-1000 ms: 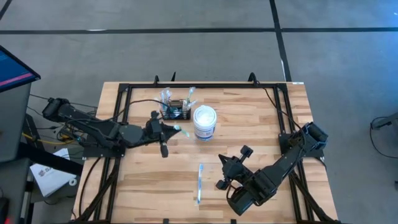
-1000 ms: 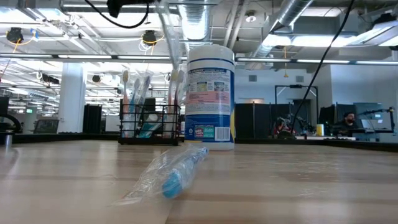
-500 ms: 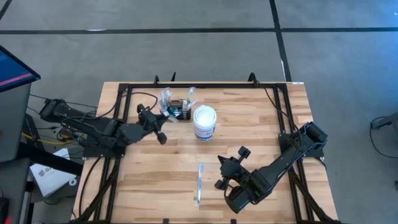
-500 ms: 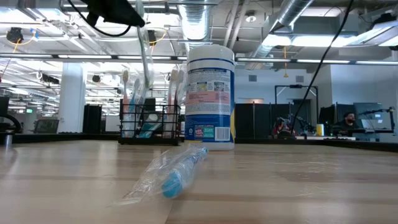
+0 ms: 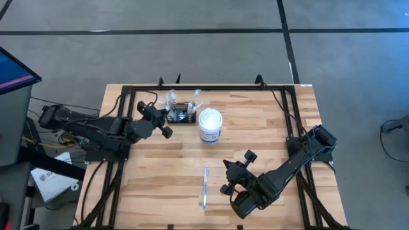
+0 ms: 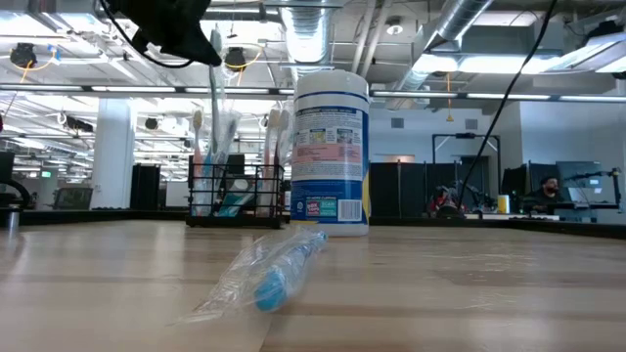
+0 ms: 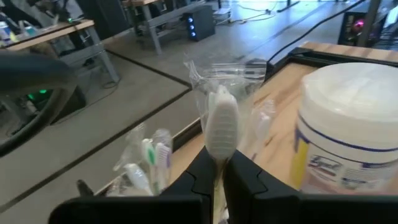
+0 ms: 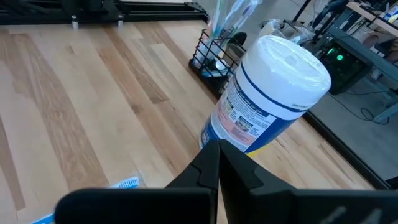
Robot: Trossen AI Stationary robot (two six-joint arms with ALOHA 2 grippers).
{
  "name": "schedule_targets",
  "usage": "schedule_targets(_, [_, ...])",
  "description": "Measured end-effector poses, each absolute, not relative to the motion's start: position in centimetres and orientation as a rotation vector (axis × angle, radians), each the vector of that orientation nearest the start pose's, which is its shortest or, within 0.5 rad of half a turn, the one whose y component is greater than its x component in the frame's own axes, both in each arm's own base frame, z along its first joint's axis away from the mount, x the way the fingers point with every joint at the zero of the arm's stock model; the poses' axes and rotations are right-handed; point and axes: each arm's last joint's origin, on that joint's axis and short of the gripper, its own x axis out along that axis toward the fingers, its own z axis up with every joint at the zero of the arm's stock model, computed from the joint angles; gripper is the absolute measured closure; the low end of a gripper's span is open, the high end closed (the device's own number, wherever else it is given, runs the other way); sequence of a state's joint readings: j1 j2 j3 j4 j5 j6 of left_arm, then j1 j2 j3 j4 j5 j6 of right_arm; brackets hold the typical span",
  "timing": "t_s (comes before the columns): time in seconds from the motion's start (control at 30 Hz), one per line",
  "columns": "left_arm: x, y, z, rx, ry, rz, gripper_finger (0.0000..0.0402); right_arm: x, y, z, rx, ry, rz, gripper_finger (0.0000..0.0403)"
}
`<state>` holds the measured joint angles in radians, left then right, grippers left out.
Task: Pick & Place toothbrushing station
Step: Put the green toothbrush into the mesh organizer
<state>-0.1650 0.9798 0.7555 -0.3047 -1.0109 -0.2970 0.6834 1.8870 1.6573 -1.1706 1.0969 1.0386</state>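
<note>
My left pincer (image 7: 219,163) is closed on a wrapped toothbrush with a pale head in clear plastic (image 7: 221,121); in the left wrist view the handle goes down between my two dark fingers (image 7: 198,176) and the head stands up above them. In the high view this pincer (image 5: 167,115) is in the upper left part of the table, just beside the left end of the small black wire-mesh rectangular caddy (image 5: 183,113). In the low view the caddy (image 6: 238,197) stands left of centre on the far side of the light wooden table (image 6: 469,284), with several toothbrushes upright in it. Touching or just beside its right end is the round white lidded tub with a printed label (image 6: 331,152). Another toothbrush with a blue head in clear wrapping (image 6: 275,272) lies flat in the lower middle. My right pincer (image 5: 227,177) is shut and empty, near this toothbrush (image 5: 205,188), in the lower centre.
</note>
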Motion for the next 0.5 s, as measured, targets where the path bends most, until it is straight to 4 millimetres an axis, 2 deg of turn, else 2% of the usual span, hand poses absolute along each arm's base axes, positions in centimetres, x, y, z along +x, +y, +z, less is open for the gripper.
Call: schedule_targets(0.5, [19.7, 1.4, 28.3, -0.002, 0.334, 0.994, 0.0395, 30.2, 21.2, 27.7, -0.131, 0.567, -0.698, 0.0403])
